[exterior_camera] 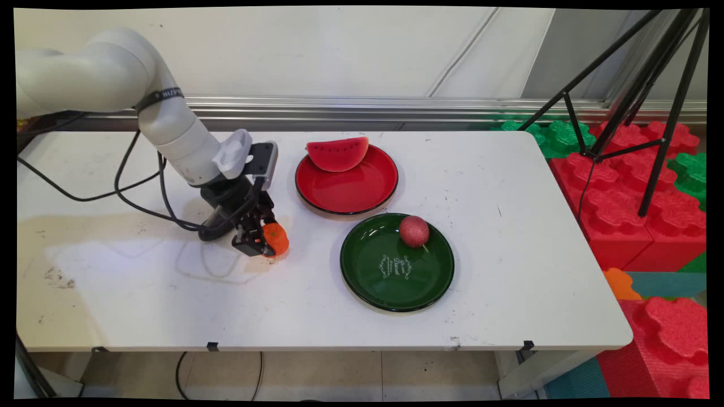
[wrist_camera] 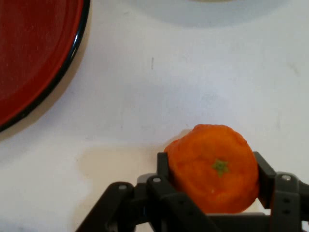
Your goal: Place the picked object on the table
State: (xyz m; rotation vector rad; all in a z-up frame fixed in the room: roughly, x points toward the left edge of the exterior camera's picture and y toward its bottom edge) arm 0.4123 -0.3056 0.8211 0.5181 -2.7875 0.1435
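- A white table [exterior_camera: 509, 271] runs along a pale wall, with red and green foam blocks [exterior_camera: 633, 186] and a black tripod [exterior_camera: 650, 113] off its right end.
- Toward the table's left half, about midway between far and near edges, the gripper [exterior_camera: 261, 240] is down at the surface with the orange [exterior_camera: 276, 239] between its 2 fingers.
- The hand view shows 1 finger pressed to each side of the orange [wrist_camera: 212, 166], green stem spot facing the camera; the jaws are clenched on the fruit, which is round with no long axis.
- Right of it, nearer the far edge, the red plate [exterior_camera: 339, 198] carries a watermelon slice [exterior_camera: 337, 152] on its far rim.
- Further right, nearer the near edge, the green plate [exterior_camera: 384, 282] holds 1 red ball [exterior_camera: 414, 230].
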